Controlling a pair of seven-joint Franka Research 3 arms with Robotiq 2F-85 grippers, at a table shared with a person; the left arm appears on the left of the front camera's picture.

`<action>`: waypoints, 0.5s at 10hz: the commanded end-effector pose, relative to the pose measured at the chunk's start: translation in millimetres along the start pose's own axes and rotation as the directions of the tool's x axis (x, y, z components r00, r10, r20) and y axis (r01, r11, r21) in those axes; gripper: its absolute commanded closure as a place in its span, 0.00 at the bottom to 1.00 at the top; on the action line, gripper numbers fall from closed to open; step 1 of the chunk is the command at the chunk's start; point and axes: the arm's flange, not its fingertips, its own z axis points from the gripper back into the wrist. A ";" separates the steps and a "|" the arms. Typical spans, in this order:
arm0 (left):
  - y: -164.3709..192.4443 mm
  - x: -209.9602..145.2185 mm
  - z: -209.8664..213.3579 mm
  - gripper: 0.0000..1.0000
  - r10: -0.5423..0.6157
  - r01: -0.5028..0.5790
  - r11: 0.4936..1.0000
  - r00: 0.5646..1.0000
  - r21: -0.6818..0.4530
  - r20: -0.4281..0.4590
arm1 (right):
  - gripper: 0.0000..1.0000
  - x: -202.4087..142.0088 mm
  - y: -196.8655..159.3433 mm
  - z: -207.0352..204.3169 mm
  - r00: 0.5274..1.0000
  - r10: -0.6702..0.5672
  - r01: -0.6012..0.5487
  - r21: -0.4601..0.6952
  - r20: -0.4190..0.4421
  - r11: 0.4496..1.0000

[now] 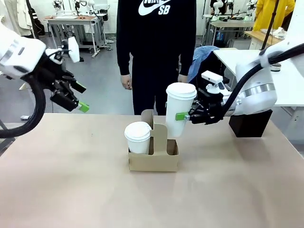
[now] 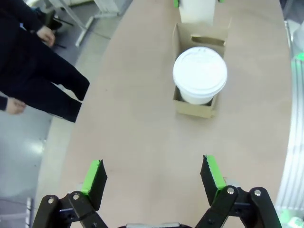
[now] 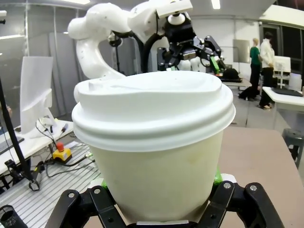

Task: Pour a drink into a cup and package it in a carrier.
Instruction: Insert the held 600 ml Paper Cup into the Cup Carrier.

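the front view shows the whole layout. the carrier sits mid-table, with a lidded white cup, the seated cup, in its left slot. the right gripper reaches in from the right, its green pads clamped on the side of another lidded cup, the held cup. that cup is upright over the right slot, its base level with the slot's rim; whether it is already inside cannot be told. a black box stands on the table at the right, behind that arm. the left gripper hangs high at the left, well apart from the carrier, holding nothing.

the left wrist view looks down on what the front view hides: the seated cup's round lid from above, the cut-out in the carrier's handle panel, and the left gripper's jaws spread wide over bare table. the held cup's base shows at the top edge, between green pads.

the right wrist view shows the held cup close up, gripped low in the right gripper, with the left arm's gripper far behind.

the cups carry no print. the person's black top reads "sb" in white, the word above it cut off.
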 end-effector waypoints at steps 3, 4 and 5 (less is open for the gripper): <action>6.9 -38.3 -15.8 0.00 -0.062 0.064 0.997 0.997 -0.037 0.054 | 0.19 -17.4 -6.9 -13.6 1.000 0.015 -0.014 0.071 -0.014 0.997; 5.2 -24.9 -3.8 0.00 -0.053 0.053 0.999 0.998 0.003 0.017 | 0.19 -23.5 -7.3 -15.8 1.000 0.006 -0.005 0.078 -0.011 0.997; 5.2 -24.9 -3.8 0.00 -0.053 0.053 0.999 0.998 0.003 0.017 | 0.19 -28.3 -7.0 -16.9 1.000 -0.006 0.006 0.082 -0.008 0.997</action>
